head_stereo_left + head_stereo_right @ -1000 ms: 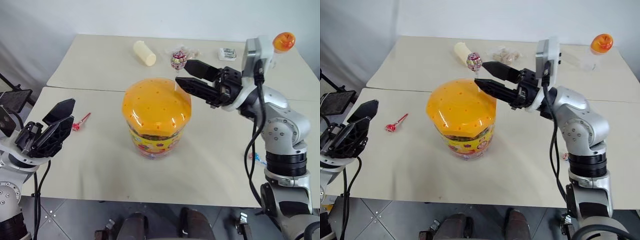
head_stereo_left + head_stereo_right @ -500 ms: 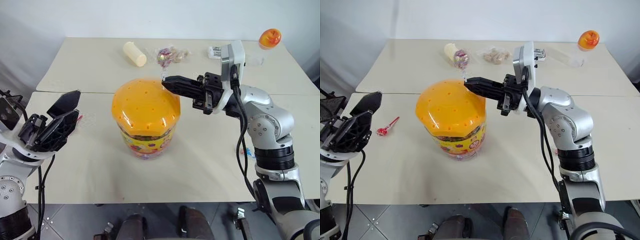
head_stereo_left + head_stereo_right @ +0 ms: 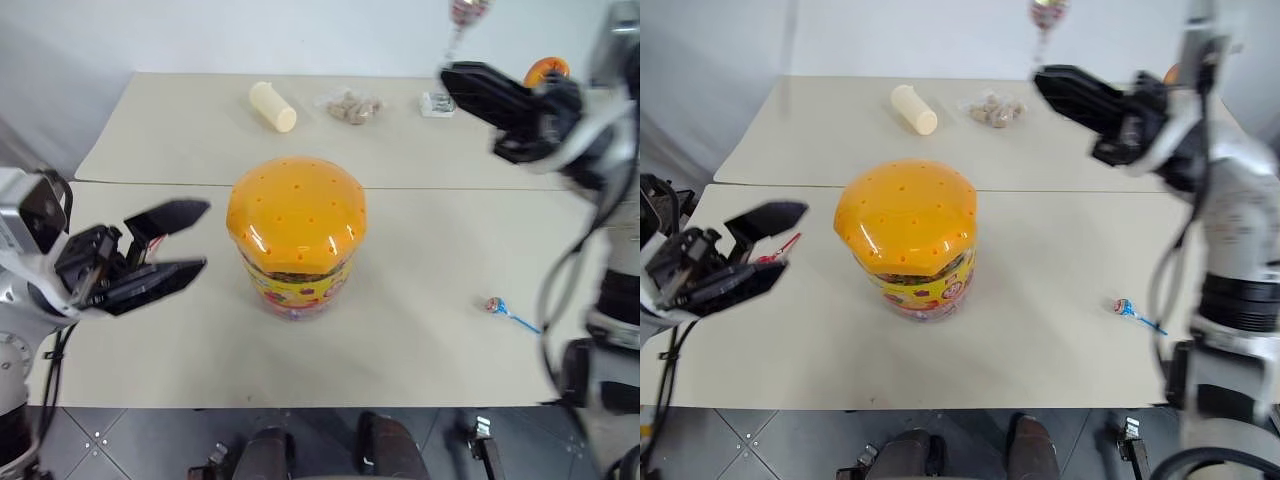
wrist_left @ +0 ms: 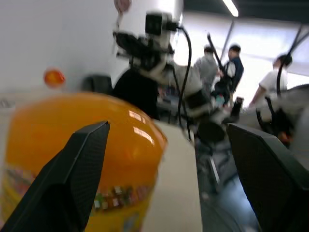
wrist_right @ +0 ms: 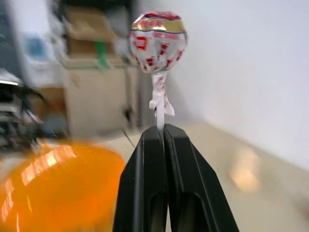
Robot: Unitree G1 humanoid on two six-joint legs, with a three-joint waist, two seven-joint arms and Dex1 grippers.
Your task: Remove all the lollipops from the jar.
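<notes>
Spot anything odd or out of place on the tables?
Nothing spilled or damaged. Two lollipops lie loose on the table: a blue one to the jar's right, a red one to its left. The cream cylinder lies on its side at the back.

The beige desk (image 3: 420, 330) carries the jar (image 3: 295, 240), two lollipops (image 3: 495, 305) (image 3: 775, 250), a cream cylinder (image 3: 272, 106) and wrapped snacks (image 3: 350, 103).

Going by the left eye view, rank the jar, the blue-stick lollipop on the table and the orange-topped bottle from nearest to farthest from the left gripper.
1. The jar, just to the right of the left gripper, mid-table.
2. The blue-stick lollipop, lying beyond the jar on the right side.
3. The orange-topped bottle, at the far right corner.
</notes>
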